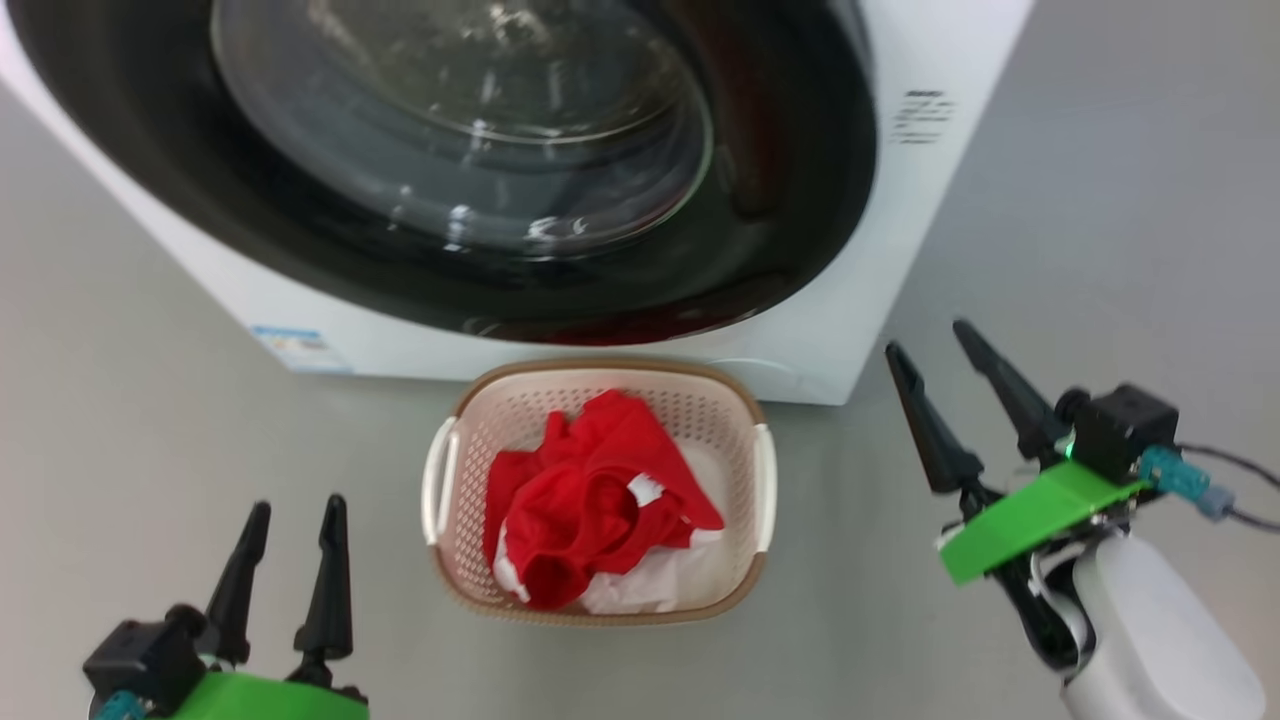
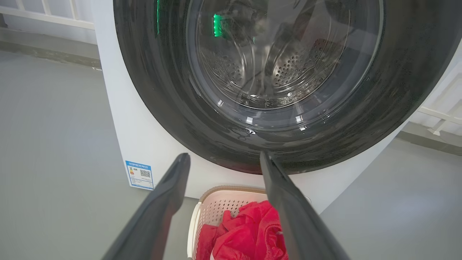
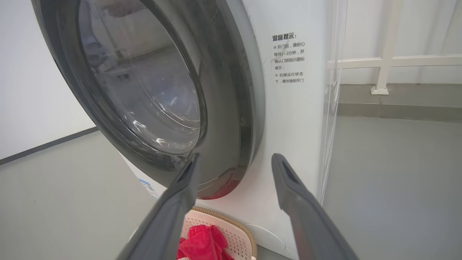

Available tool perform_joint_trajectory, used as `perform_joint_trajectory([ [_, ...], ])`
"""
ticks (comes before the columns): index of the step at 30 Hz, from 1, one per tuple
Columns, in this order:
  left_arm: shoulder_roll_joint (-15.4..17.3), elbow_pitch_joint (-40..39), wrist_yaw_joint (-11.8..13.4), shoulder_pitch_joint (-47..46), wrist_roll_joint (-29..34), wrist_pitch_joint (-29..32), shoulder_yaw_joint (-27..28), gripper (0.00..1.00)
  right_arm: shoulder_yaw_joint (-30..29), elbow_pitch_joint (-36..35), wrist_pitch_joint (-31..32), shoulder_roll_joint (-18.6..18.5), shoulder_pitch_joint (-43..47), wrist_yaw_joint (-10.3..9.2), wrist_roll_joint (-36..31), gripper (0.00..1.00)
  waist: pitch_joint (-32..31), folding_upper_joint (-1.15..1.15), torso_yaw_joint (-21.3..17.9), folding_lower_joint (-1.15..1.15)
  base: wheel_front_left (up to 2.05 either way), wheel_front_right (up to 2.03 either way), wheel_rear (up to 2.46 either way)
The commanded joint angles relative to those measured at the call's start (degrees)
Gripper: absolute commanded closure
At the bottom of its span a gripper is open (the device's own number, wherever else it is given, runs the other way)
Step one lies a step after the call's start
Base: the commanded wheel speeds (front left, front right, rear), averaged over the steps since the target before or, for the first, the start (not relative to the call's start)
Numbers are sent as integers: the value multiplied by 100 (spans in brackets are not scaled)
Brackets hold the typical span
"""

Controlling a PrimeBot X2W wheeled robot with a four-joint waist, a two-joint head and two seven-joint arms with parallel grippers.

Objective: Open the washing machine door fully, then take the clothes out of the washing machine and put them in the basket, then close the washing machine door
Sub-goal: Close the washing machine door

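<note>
Grey floor (image 1: 120, 450) carries one basket (image 1: 700, 415) holding the red clothes (image 1: 580, 500), heaped so their number is unclear. One washer (image 1: 930, 60), top cut off, has its door (image 1: 800, 200) flush. The left gripper (image 1: 298, 502) and right gripper (image 1: 925, 334) are both spread, empty.

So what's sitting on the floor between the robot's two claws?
In the head view, the basket holding the red clothes sits between the left gripper and the right gripper, touching neither.

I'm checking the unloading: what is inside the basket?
Red clothes with white parts lie heaped in the basket, covering most of its floor. Whatever lies beneath them, including the basket's bottom, is hidden.
</note>
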Motion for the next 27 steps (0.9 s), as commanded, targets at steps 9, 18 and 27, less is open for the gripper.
perform_joint_trajectory([
  [9, 252, -76, -18, 213, 103, -54, 315, 0, 51, -200, -27, 35, 602, -15, -46, 0, -463, 0, -674, 0, 0, 0, 0],
  [18, 242, -112, -18, 524, 154, -54, 576, 0, 18, -230, -27, 12, 1018, -15, -42, 0, -745, 0, -1041, 0, 0, 0, 0],
  [27, 208, -104, -18, 795, 232, -54, 858, 0, -57, -274, -27, -41, 1382, -15, -30, 0, -1020, 0, -1319, 0, 0, 0, 0],
])
